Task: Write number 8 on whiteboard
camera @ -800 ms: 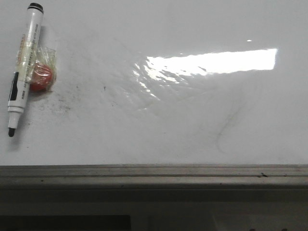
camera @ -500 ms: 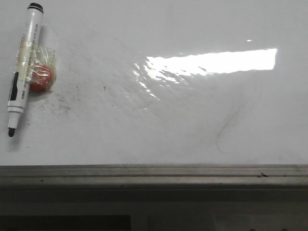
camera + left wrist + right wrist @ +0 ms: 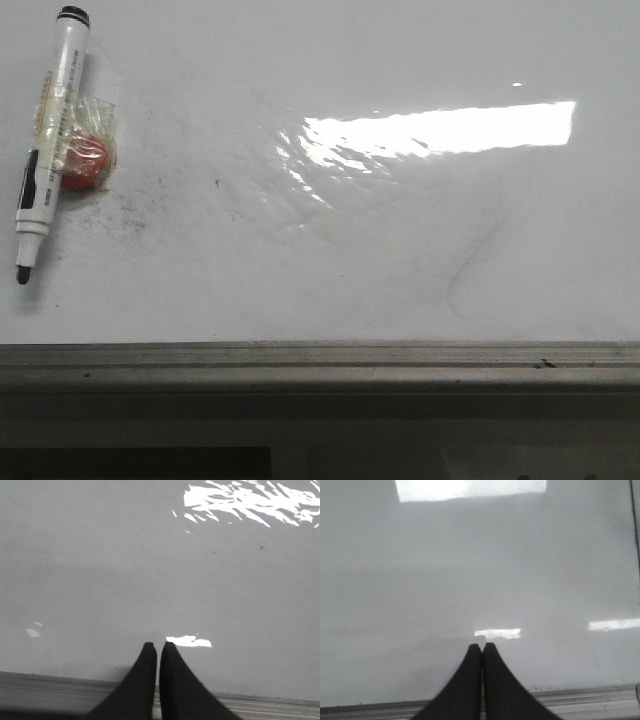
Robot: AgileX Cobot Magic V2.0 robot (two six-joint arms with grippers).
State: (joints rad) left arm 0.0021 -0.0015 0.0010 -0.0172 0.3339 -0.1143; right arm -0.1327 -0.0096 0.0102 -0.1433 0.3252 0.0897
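No number 8 is to be seen anywhere on the whiteboard (image 3: 330, 270); only faint grey smudges, specks and a broad patch of glare (image 3: 440, 130) are shown on its glossy surface, so the writing is judged not yet begun. The marker (image 3: 48, 140) is seen lying flat on the board well away from the glare patch, toward the far left corner, uncapped with its black tip pointing toward the grey metal rail (image 3: 320, 365), and a small red ball in clear wrapping (image 3: 85, 160) is lying against its barrel, seemingly bound to it. The left gripper (image 3: 157, 647) is shown nearly closed with only a thin slit between its fingertips and nothing held; the right gripper (image 3: 482, 647) is shown pressed closed, also empty, and both hover over bare board just beside the rail. Trouble could arise at the pickup: a marker lying flat on a slick surface may be pushed and slid rather than gripped, and the wrapped ball could foul the fingers or tilt the barrel. The exposed tip might also be dragged and leave a stray line. Plenty of open board is left around the glare patch for the figure, while the rail marks the near limit and the board's far-right edge is glimpsed in the right wrist view.
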